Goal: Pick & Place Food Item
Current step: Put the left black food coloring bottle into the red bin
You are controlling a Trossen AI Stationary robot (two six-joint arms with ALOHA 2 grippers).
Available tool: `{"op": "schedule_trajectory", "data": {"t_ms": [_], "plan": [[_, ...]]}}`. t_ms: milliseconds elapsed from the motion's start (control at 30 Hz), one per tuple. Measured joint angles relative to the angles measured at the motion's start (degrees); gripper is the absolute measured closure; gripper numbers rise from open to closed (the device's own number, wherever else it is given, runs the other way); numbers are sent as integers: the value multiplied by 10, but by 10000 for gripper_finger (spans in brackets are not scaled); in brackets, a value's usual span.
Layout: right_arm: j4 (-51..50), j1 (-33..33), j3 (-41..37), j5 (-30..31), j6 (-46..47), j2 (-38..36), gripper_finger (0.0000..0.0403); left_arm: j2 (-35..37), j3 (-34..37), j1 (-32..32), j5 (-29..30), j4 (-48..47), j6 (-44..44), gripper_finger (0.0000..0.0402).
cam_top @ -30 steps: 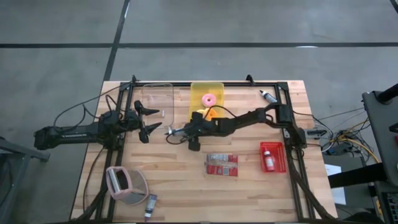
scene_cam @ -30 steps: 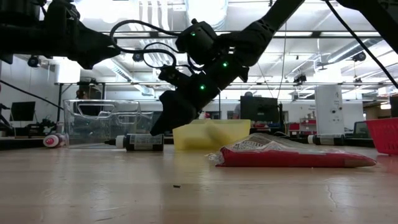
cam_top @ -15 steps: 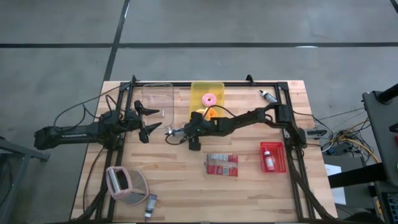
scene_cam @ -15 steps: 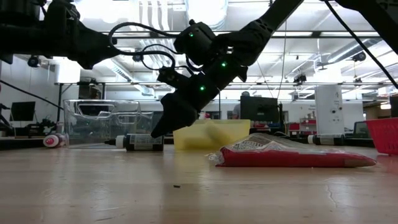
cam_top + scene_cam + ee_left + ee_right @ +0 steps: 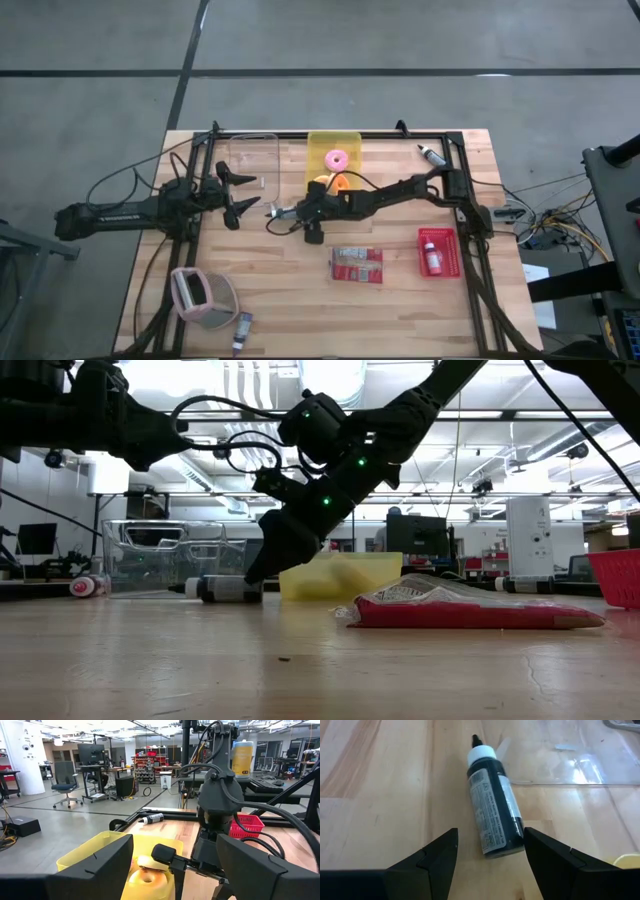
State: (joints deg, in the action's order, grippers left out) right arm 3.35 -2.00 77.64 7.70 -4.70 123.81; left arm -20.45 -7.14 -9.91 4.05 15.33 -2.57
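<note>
A small black bottle (image 5: 495, 817) with a white cap and a printed label lies on its side on the wooden table (image 5: 270, 290), beside the clear tub (image 5: 252, 165). My right gripper (image 5: 490, 842) slants down over the bottle's base end and is open, one finger on each side and neither touching. The low view shows the bottle (image 5: 225, 589) just below that gripper (image 5: 258, 568). A pink doughnut (image 5: 336, 159) lies in the yellow bin (image 5: 348, 140). My left gripper (image 5: 243, 194) waits open at the table's left and points level toward the bin (image 5: 95, 855).
A red-and-white packet (image 5: 356, 265) lies near the middle front. At the right, a red basket (image 5: 448, 262) holds a bottle. Another bottle (image 5: 432, 154) lies at the far right. A pink-and-white object (image 5: 203, 297) and a small tube (image 5: 243, 328) sit at the front left.
</note>
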Motion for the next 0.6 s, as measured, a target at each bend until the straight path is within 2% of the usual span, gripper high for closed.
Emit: {"op": "schedule_trajectory", "data": {"t_ms": [600], "plan": [[-1,20,-2,0,36,1,184,0,0,0,0,0,0,111]]}}
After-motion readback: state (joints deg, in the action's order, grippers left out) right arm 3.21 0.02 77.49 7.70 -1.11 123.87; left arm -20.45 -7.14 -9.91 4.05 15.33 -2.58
